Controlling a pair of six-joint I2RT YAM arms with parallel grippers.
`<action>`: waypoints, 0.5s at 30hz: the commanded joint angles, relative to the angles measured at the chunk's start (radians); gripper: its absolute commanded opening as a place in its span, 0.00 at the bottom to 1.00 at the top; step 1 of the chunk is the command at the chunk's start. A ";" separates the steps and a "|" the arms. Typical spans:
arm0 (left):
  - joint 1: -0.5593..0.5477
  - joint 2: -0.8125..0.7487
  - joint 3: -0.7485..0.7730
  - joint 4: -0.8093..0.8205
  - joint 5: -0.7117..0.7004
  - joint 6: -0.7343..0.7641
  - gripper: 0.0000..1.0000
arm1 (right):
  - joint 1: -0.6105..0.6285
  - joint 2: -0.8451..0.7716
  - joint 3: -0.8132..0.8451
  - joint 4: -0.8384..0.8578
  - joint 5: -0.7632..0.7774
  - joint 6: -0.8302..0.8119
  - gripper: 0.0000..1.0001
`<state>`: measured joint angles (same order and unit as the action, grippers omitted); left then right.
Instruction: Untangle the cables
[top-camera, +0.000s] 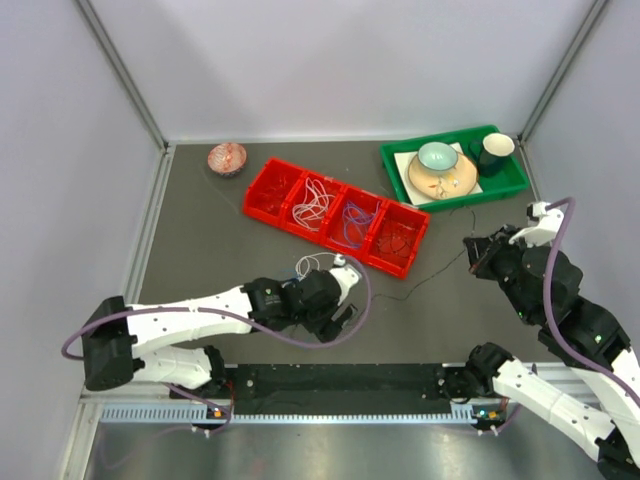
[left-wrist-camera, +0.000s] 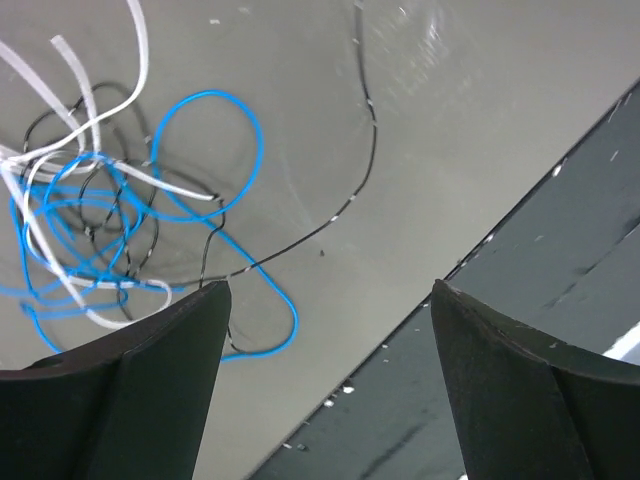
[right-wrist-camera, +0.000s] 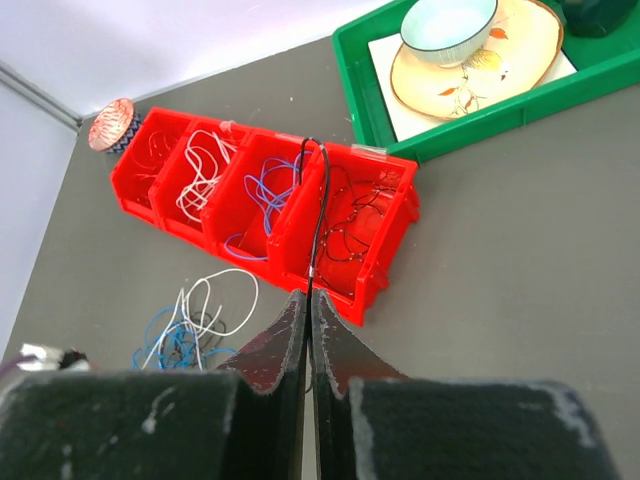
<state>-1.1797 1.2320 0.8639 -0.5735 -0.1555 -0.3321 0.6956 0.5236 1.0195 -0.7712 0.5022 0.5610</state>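
Your left gripper (left-wrist-camera: 328, 290) gapes, your right gripper (right-wrist-camera: 308, 298) pinches a thin black wire (right-wrist-camera: 322, 190); tugging could tighten the blue-white knot (left-wrist-camera: 80, 190) beside the red plastic tray (top-camera: 262, 200).

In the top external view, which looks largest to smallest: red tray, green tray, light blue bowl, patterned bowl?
1. red tray
2. green tray, somewhat smaller
3. light blue bowl and patterned bowl: alike, not ranked

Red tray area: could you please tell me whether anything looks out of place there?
Yes: a knot of white, blue and black cables lies on the table outside the red tray, by the open left gripper. One black strand leads to the shut right gripper.
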 joint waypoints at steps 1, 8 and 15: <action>-0.032 0.012 -0.043 0.151 -0.026 0.143 0.86 | -0.004 -0.005 0.001 0.019 -0.010 0.017 0.00; -0.047 0.052 -0.098 0.271 -0.030 0.238 0.86 | -0.002 -0.005 -0.002 0.018 0.005 0.020 0.00; -0.058 0.116 -0.118 0.293 -0.068 0.252 0.84 | -0.002 -0.039 -0.032 0.024 0.048 0.037 0.00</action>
<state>-1.2274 1.3418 0.7681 -0.3466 -0.1806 -0.1131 0.6956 0.5083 0.9993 -0.7712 0.5148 0.5808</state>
